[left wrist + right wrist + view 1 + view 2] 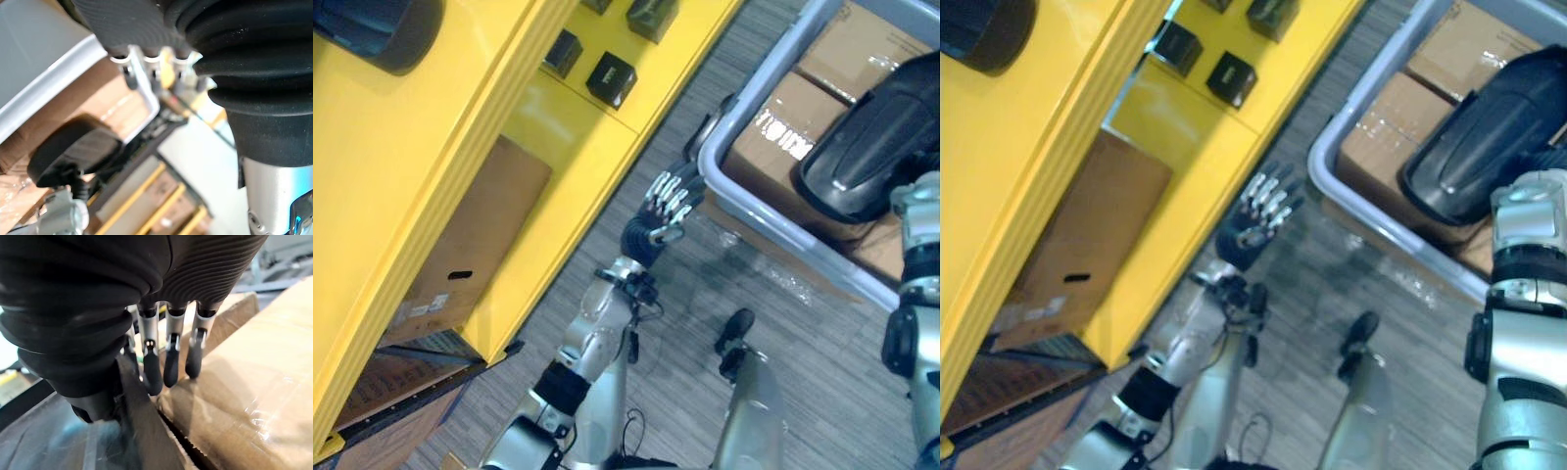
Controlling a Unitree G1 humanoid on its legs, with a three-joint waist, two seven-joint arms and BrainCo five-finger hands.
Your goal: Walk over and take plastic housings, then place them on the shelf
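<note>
Over the grey cart (759, 83), the right hand (171, 347) points straight fingers down at a cardboard box (244, 396), holding nothing; left hand (664, 206) hangs relaxed by the rim. A dark housing (372, 29), seemingly, sits on the yellow shelf (431, 127). Best grip another, beside the right hand, by curling those fingers

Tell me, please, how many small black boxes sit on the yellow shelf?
4, on the shelf: two whole boxes, two cut off at the top edge; more may lie beyond.
</note>
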